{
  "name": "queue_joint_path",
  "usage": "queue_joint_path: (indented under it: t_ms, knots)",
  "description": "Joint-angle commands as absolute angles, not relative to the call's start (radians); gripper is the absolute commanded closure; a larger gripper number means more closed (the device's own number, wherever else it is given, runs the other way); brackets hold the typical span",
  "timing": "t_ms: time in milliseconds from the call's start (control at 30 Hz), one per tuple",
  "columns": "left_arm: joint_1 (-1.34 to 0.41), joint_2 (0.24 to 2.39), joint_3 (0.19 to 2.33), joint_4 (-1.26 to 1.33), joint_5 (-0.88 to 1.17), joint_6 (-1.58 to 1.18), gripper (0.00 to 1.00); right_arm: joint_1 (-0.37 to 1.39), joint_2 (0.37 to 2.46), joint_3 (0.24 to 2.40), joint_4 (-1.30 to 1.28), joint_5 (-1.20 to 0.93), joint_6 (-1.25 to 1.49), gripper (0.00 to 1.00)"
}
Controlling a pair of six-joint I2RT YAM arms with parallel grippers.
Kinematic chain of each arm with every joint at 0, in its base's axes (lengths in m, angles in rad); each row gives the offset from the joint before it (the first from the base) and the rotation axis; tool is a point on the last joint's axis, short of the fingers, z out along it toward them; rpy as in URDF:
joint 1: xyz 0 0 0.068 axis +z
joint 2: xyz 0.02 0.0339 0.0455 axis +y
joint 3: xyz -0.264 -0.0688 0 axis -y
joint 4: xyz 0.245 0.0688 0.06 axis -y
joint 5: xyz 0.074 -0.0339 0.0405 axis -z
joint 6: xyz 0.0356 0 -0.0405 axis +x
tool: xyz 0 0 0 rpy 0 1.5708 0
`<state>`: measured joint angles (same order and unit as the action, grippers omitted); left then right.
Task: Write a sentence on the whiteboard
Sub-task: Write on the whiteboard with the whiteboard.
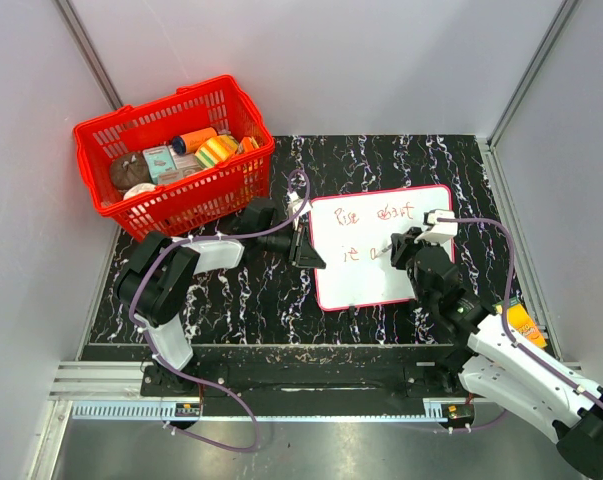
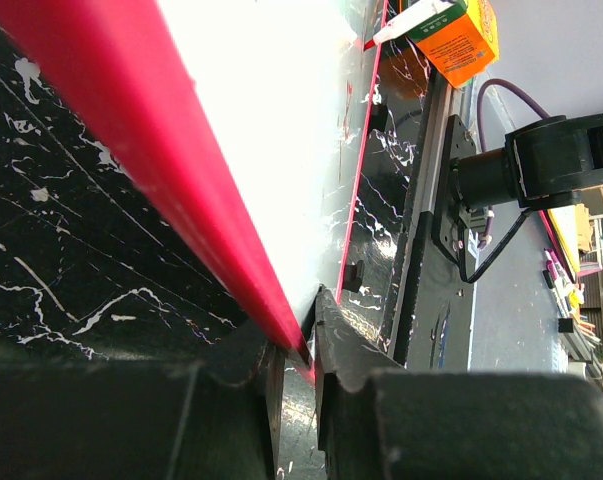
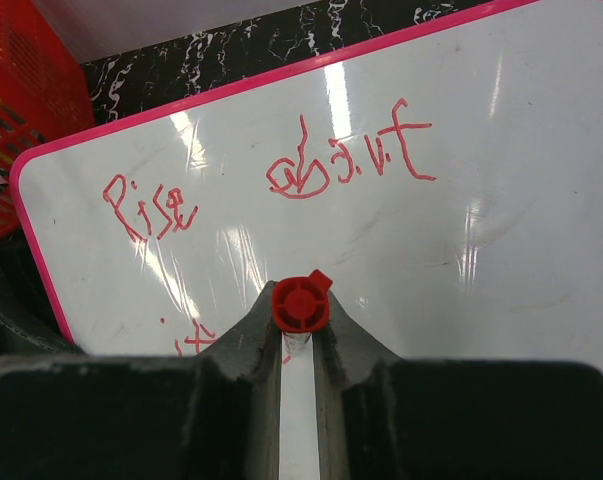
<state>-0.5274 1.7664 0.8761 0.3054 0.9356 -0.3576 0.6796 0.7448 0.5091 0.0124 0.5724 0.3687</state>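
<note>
Far left of the whiteboard point(image 1: 373, 288), at the back corner of the table point(image 1: 231, 300), stands the red basket point(image 1: 176, 155) with small goods; it has no part in this step. Just at the whiteboard's left edge is the left hand point(image 2: 299, 350). Its jaws are narrow and pinch the thin red-pink rim, so the board is held tilted above the table and should not slide.

On the whiteboard itself the sentence point(image 1: 366, 215) is in red, two lines: the upper line reaches almost across, the lower line has only a few letters. The lines run along the board's long axis, from its left edge toward its right edge.

Over the right half of the whiteboard is the right hand point(image 3: 299, 325), closed on a red marker point(image 3: 300, 302), which points down at the end of the lower line. I judge the writing is not finished. The free white space lies to the right of the marker, and the right arm is nearer to it.

Right of the whiteboard, apart from it, lies an orange box point(image 1: 522, 323).
</note>
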Motion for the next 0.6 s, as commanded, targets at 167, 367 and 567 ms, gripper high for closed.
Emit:
queue_joint_path:
  t_ms: [167,367,567]
  knots:
    - [-0.568,1.784,0.884,0.242,0.871,-0.256,1.0,0.676,0.749,0.514,0.029,0.557,0.382,1.0]
    - [-0.568,1.784,0.884,0.245,0.873,-0.256,1.0,0.676,0.736,0.508,0.005,0.571,0.38,1.0]
    - [-0.569,1.784,0.884,0.244,0.873,-0.258,1.0,0.675,0.713,0.502,-0.048,0.597,0.385,1.0]
